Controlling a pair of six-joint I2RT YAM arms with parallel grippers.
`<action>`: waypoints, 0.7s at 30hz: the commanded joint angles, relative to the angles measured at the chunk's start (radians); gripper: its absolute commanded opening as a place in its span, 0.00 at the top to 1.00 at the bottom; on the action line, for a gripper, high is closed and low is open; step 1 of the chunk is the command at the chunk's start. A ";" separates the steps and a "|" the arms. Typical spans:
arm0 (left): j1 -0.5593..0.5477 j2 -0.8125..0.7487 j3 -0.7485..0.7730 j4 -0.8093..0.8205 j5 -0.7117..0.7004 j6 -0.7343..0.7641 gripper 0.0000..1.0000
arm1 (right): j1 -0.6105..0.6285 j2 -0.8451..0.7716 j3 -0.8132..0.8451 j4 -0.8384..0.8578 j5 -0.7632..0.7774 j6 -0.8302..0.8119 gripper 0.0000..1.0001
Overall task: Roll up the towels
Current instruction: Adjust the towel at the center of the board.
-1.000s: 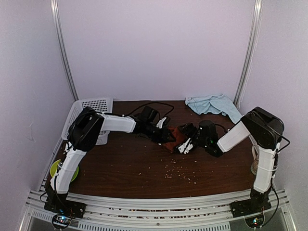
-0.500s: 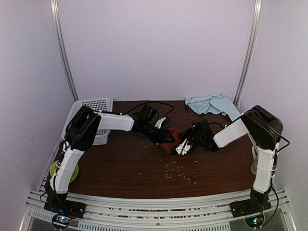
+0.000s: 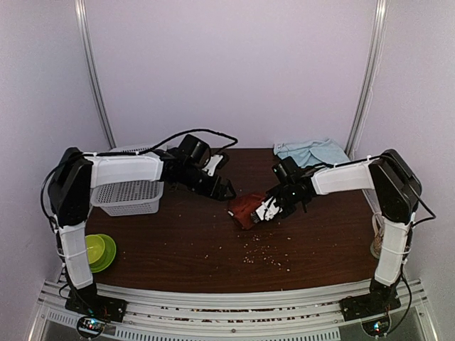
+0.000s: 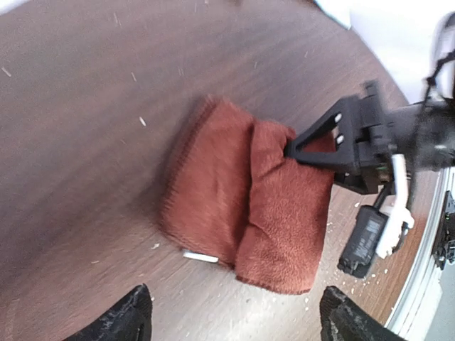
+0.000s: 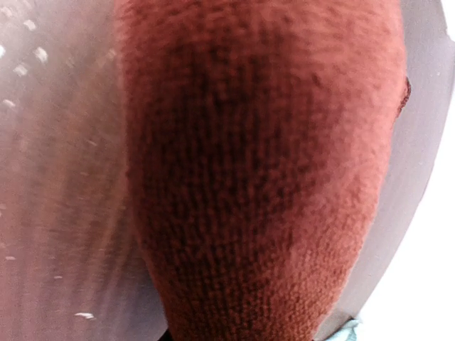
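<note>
the red towel (image 3: 244, 209) lies near the middle of the table (image 3: 178, 234). it is a thick bundle with two soft humps side by side, so it looks only partly rolled up.

the right gripper (image 4: 297, 150) has its jaws pinched shut on one edge of the red towel. i think it holds on there so the roll does not flop open. in the right wrist view the red cloth fills almost everything, because the camera is pressed so close to it.

the left gripper (image 3: 224, 189) hangs just beside the red towel on its other side. it does not touch it. its jaws are wide open and there is nothing between them. its two dark fingertips (image 4: 124, 320) sit far apart at the bottom of its own view, with the bundle in front of them. it looks free to go and do another job.

the blue towel (image 3: 307, 151) is in a crumpled heap at the far right corner of the table, well apart from both grippers. it is not rolled yet, so i think more than half the job is left.

a white basket (image 3: 128, 197) stands at the left side and a green bowl (image 3: 99, 250) sits near it. little crumbs (image 3: 259, 254) dot the table close to the red towel.
</note>
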 commanded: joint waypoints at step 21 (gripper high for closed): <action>-0.143 -0.112 -0.223 0.240 -0.327 0.114 0.02 | 0.008 0.568 0.870 -1.113 -0.059 0.423 0.70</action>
